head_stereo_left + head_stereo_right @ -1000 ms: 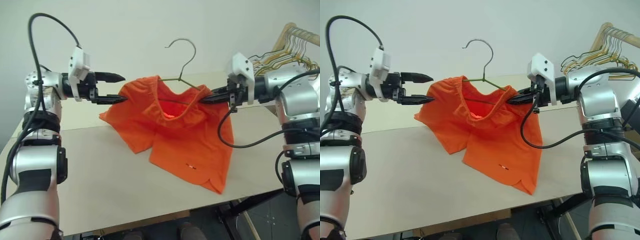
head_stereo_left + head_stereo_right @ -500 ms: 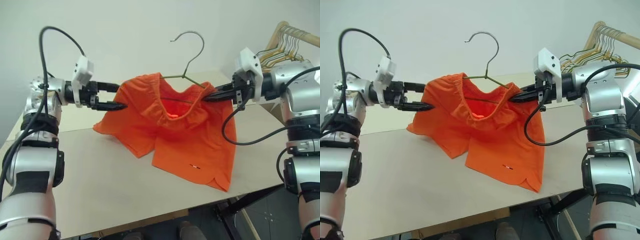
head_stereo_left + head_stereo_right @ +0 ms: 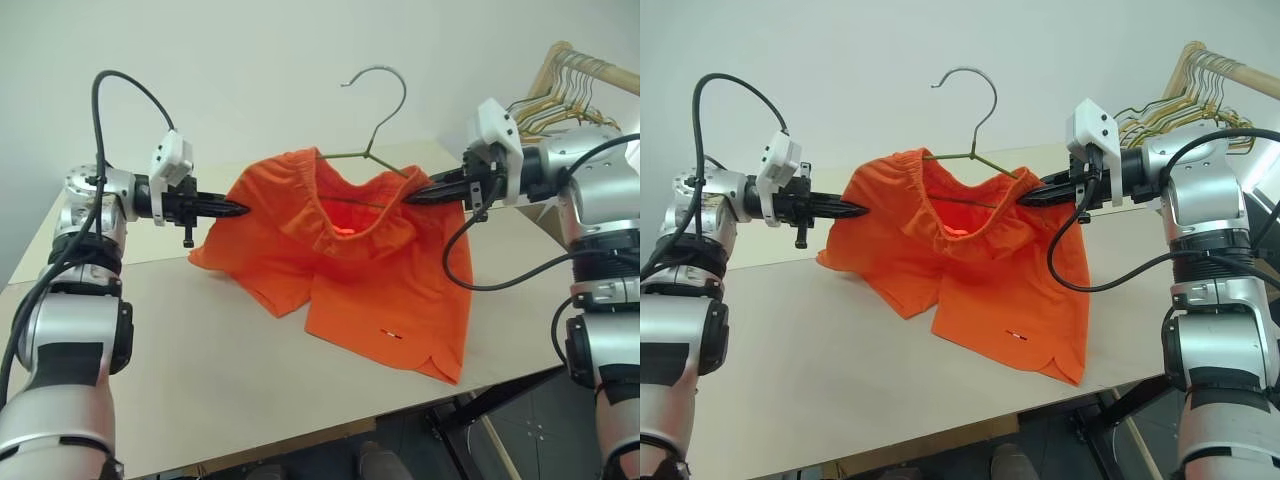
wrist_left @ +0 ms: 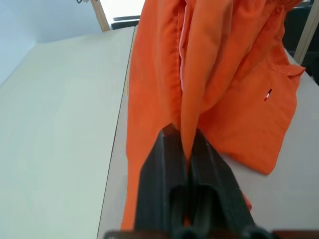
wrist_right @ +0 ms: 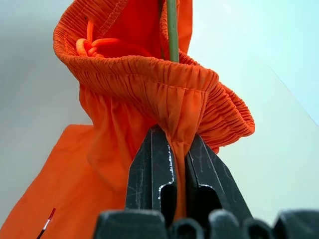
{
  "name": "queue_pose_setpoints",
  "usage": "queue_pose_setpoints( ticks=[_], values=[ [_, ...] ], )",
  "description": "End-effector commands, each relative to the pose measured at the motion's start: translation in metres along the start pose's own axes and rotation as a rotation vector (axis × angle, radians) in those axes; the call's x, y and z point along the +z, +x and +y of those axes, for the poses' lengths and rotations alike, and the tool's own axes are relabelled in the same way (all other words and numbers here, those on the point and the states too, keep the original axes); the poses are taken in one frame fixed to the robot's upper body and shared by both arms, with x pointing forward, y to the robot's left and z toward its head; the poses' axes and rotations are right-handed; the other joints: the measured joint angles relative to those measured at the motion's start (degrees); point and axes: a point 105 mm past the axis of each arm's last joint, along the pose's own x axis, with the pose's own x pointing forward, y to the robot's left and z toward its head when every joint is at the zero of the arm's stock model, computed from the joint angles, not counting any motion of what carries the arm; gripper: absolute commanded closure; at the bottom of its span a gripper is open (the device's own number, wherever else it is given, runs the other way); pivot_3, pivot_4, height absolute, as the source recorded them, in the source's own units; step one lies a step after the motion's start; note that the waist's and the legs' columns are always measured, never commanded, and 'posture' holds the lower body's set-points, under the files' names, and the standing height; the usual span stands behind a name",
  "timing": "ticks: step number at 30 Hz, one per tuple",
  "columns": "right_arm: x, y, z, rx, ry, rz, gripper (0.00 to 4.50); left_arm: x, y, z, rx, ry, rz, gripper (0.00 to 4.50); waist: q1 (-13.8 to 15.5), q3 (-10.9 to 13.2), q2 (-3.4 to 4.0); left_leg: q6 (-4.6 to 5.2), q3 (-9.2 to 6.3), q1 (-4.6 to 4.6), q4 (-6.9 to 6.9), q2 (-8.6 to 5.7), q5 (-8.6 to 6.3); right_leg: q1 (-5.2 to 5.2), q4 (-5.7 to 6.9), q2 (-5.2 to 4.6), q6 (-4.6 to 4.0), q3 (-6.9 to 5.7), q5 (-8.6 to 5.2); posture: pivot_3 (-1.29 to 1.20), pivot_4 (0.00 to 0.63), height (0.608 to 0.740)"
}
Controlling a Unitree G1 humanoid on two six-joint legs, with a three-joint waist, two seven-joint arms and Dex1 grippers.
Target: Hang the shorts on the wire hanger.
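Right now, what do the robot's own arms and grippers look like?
Both arms are silver-grey metal segments with black joint bands. Each gripper, the left gripper and the right gripper, has two slim black fingers behind a white boxy wrist module. A black cable loops over the left arm; another hangs below the right.

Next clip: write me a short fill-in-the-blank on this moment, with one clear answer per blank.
1. The left hand is shut on a fold of the ____ shorts.
2. The right hand is ____ on the gathered waistband at the other side.
3. The wire hanger sits inside the waistband with its hook pointing ____.
4. The lower edge of the shorts rests on the ____.

Missing words: orange; shut; up; table
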Motion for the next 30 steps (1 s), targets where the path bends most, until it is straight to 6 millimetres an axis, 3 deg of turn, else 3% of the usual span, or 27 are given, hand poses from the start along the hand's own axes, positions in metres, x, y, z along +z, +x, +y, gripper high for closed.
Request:
queue_pose_setpoints(
  ticks=[1,17,21,24,30],
  values=[
    [0.015,-0.007,-0.004,-0.024,-0.059,-0.029,4.5,0.02,-0.008,0.005,0.024,0.067,-0.028,4.41,0.0,0.0,0.0,0.0,0.0,0.0,0.0,0.0,0.0,0.0,0.0,0.0,0.0,0.0,0.0,-0.06,0.0,0.74],
    [0.007,-0.006,-0.006,-0.041,-0.037,-0.02,4.5,0.004,-0.02,0.006,0.069,0.073,0.046,4.41,0.0,0.0,0.0,0.0,0.0,0.0,0.01,-0.01,0.0,0.0,0.02,-0.01,0.0,0.0,0.0,-0.05,0.0,0.74],
    [0.006,-0.003,-0.004,-0.031,-0.036,-0.025,4.5,0.004,-0.013,0.004,0.047,0.088,0.025,4.41,0.0,0.0,0.0,0.0,0.0,0.0,0.01,-0.01,0.0,0.0,0.02,0.0,0.0,0.0,0.0,-0.05,0.0,0.74],
    [0.006,-0.001,-0.004,-0.028,-0.031,-0.028,4.5,0.008,-0.009,0.005,0.044,0.084,-0.014,3.87,0.01,0.0,0.0,0.0,0.0,0.0,0.02,-0.01,0.0,0.0,0.05,-0.02,0.0,0.0,0.0,-0.05,0.0,0.74],
    [0.003,-0.002,-0.004,-0.033,-0.023,-0.016,4.5,0.01,-0.019,0.004,0.051,0.109,0.019,2.05,-0.09,0.0,0.0,0.0,0.0,0.0,0.03,-0.01,0.0,-0.03,0.09,-0.02,0.0,0.01,0.0,-0.06,0.0,0.74]
  ],
)
